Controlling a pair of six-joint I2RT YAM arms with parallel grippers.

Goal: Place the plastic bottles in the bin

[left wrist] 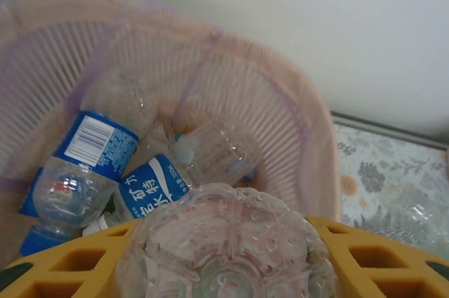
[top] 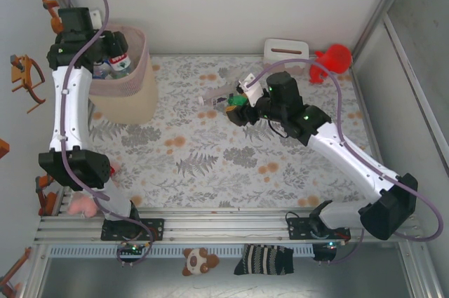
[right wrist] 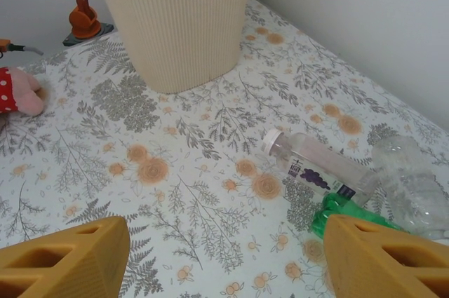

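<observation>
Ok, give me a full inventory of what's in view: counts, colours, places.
bin: one, beige, pink liner, far left of table
bottles in bin: at least three, clear, two blue-labelled, lying inside
held bottle: one, clear, above bin
capped bottle: one, clear, white cap, lying mid-table
green bottle: one, green, beside capped bottle
crumpled bottle: one, clear, beside those two
tissue box: one, white, far edge
toy: one, red, right of tissue box
figure: one, orange, far left past bin
plush: one, pink, near left edge
left gripper: shut on held bottle, over bin
right gripper: open, by green bottle
</observation>
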